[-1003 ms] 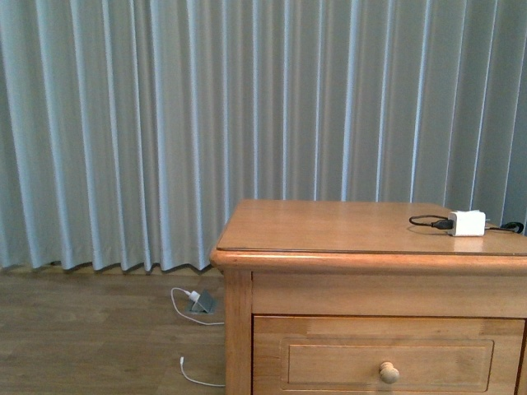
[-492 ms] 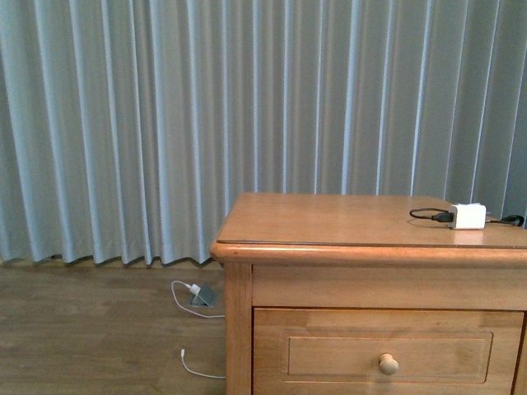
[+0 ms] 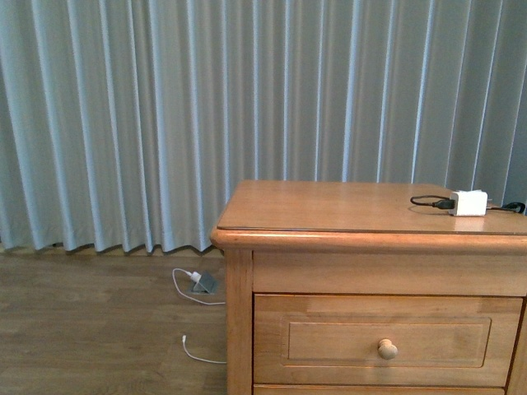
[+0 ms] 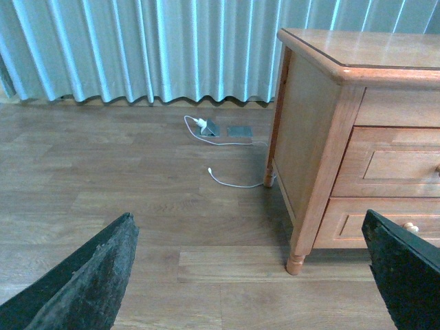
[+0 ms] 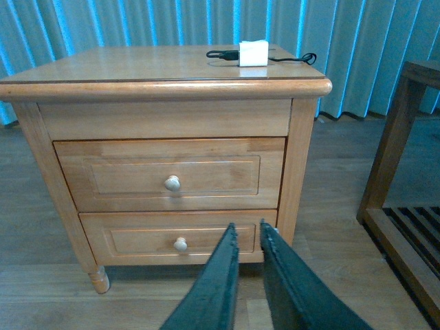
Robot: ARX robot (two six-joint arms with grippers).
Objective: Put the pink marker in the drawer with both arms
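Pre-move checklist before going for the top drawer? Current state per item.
1. Top drawer closed, needs opening: not ok.
2. Drawer knob visible and unobstructed: ok.
3. Pink marker located: not ok, absent from every view.
4. Right gripper empty, fingers nearly together, pointing at the chest front: ok.
5. Left gripper open, empty, over bare floor: ok.
6. Chest top holds only the white charger with its black cable: ok.
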